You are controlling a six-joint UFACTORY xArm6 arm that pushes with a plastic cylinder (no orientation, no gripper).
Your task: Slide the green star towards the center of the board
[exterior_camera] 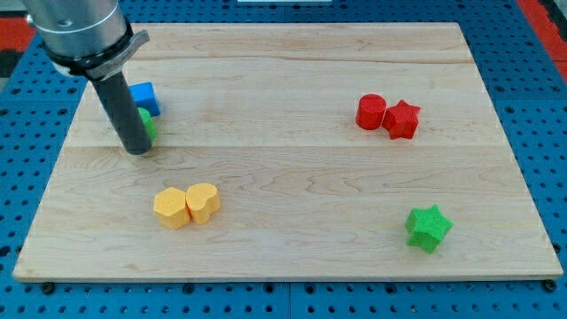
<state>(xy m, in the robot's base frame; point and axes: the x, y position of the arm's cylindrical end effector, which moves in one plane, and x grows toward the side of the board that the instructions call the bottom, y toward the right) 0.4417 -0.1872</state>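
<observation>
My tip [137,149] (a bare rod, no fingers to spread or pinch) sits at the worktop's [292,248] upper left touching a half-hidden green block [147,124] by one blue block [143,96], so sweeping toward the far lower-right green star [428,227] risks scattering two yellow blocks [186,206] or the red cylinder [371,112] and red star [401,119].

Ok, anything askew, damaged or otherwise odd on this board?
Nothing damaged or spilled. All blocks sit flat on the board. Only oddity: my tip is at the view's left, against a partly hidden green block, far from the green star at lower right.
</observation>
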